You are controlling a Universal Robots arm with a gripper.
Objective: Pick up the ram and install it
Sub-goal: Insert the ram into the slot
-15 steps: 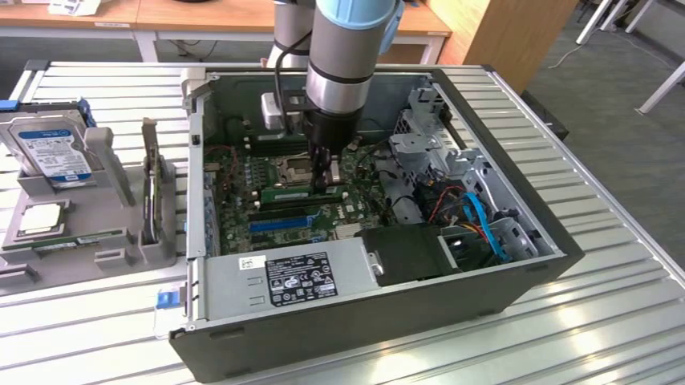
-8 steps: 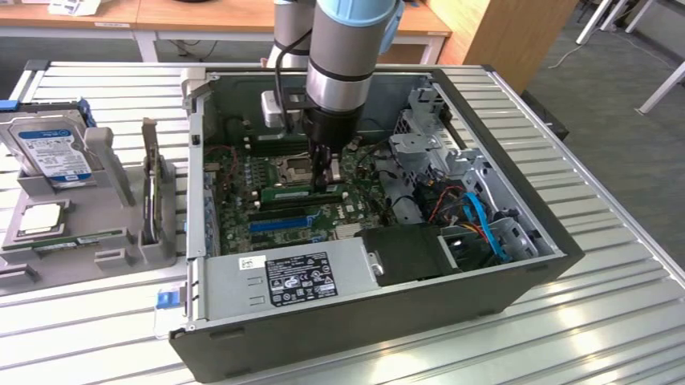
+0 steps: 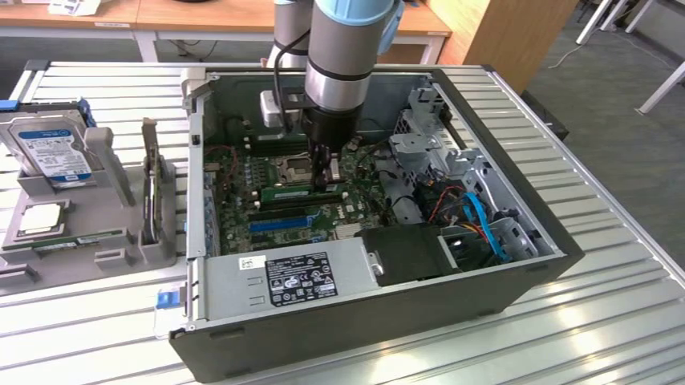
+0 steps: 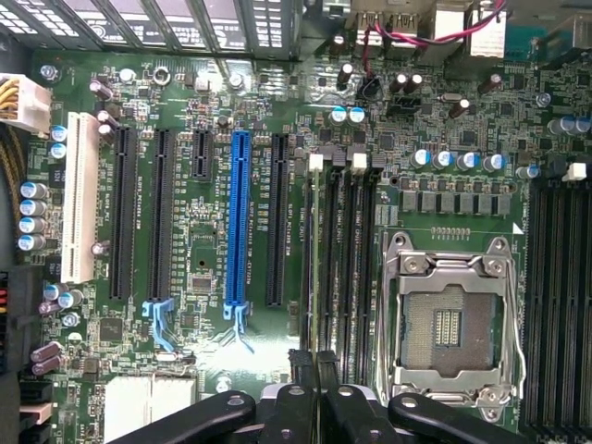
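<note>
The ram (image 3: 303,192) is a thin green stick lying along a memory slot on the motherboard inside the open computer case (image 3: 514,241). In the wrist view the ram (image 4: 317,250) shows edge-on in the slot beside the empty processor socket (image 4: 450,324). My gripper (image 3: 329,175) reaches down into the case, its fingertips right at one end of the stick. The two black fingers (image 4: 300,370) are closed on the ram's end, with the stick held between them.
A grey parts tray (image 3: 107,257) on the exterior view's left holds a blue-labelled hard drive (image 3: 48,148) and a square silver processor (image 3: 38,218). The power supply (image 3: 289,277), drive cage (image 3: 428,152) and cables (image 3: 482,224) crowd the case around the board.
</note>
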